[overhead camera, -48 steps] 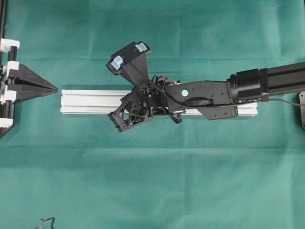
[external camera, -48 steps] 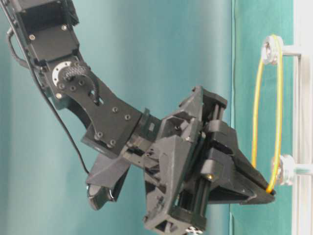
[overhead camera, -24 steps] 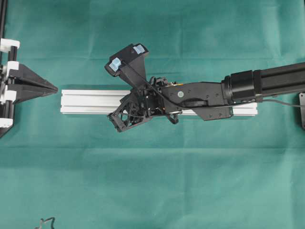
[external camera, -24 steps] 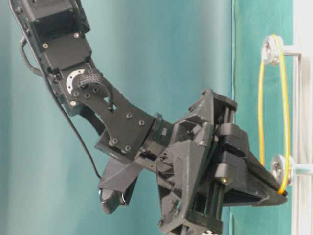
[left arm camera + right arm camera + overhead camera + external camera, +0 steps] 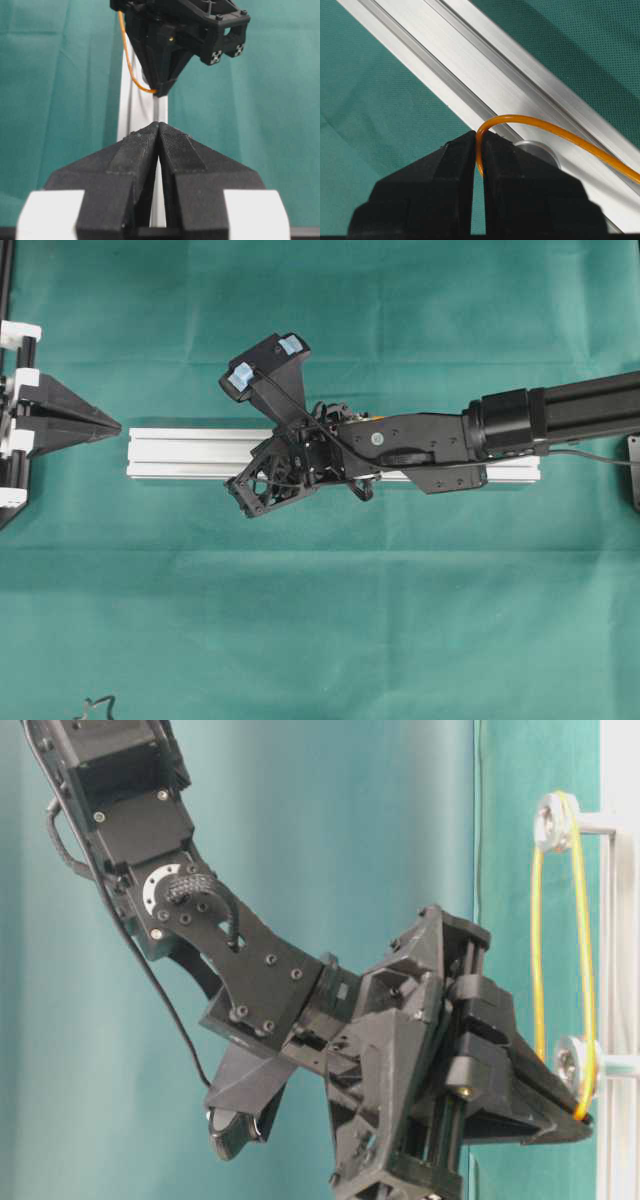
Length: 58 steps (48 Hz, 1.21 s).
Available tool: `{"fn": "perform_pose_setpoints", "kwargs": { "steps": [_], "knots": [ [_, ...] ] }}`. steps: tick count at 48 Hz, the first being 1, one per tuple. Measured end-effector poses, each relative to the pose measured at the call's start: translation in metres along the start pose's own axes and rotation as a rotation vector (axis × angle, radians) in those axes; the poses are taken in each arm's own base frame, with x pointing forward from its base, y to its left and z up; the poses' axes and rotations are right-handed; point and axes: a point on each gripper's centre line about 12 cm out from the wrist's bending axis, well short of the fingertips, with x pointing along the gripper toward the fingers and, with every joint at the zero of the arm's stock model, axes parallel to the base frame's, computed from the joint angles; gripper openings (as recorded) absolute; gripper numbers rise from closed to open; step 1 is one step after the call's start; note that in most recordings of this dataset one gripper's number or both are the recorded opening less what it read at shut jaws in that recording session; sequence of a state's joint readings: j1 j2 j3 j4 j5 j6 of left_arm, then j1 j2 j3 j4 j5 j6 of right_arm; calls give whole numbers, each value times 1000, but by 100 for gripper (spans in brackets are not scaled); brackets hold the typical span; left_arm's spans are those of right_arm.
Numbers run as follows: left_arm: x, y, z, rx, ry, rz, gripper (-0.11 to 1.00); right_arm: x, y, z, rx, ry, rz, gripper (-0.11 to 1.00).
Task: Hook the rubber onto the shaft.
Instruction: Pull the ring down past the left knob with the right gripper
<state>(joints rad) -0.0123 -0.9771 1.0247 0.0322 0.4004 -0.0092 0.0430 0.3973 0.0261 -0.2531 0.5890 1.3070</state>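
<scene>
right gripper (image 5: 479,165) is clamped tight on the rubber (image 5: 555,131), fingertips pinching the orange band just in front of a round shaft (image 5: 540,150) on the aluminium rail (image 5: 470,65). from table level the rubber (image 5: 585,935) runs taut in a long loop from the upper shaft (image 5: 553,820) down to the lower shaft (image 5: 572,1063), right at the gripper's tip (image 5: 570,1118). left gripper (image 5: 158,131) sits well apart at the rail's far end, fingers pressed together on nothing. green cloth (image 5: 400,620) under it all.
</scene>
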Motion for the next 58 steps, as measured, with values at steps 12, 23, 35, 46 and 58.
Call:
{"fn": "perform_pose_setpoints", "kwargs": {
  "steps": [12,23,35,46,58],
  "knots": [
    [0,0,0,-2,0,1,0,2,0,0,0,0,2,7],
    [0,0,0,-1,0,1,0,2,0,0,0,1,0,7],
    [0,0,0,-1,0,1,0,2,-1,-2,-3,4,-3,7],
    [0,0,0,0,-2,0,0,3,0,-8,-2,16,-2,7],
    [0,0,0,-1,0,1,0,4,-2,-21,0,47,-12,7]
  ]
}}
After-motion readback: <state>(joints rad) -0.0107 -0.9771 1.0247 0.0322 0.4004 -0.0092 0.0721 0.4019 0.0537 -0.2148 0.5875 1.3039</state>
